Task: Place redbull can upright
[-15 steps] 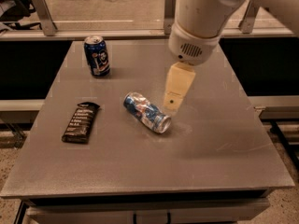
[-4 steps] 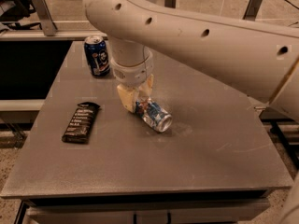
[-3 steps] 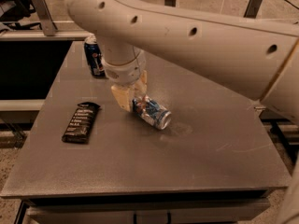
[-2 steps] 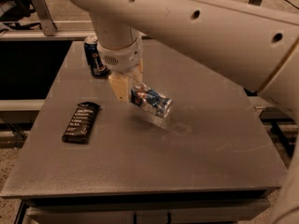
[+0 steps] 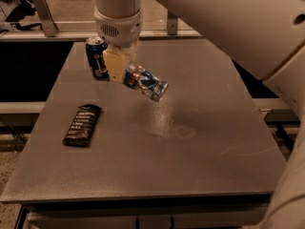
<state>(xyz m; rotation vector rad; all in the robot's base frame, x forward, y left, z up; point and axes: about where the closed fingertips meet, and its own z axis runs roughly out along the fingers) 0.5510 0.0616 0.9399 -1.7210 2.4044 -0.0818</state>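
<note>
The redbull can [image 5: 147, 83] is a slim silver-and-blue can with red marks. It hangs tilted, nearly on its side, above the grey table [image 5: 190, 142], its free end pointing right and slightly down. My gripper [image 5: 122, 68] comes down from the large white arm and is shut on the can's left end. The cream fingers [image 5: 114, 65] cover that end of the can.
A wider dark blue can [image 5: 96, 57] with a white logo stands upright just left of the gripper, close behind it. A dark snack bar [image 5: 82, 124] lies at the table's left. A metal rail runs behind the table.
The gripper closed on the lying can's left end and lifted it off the table. The can now hangs tilted in the air, higher than before.
</note>
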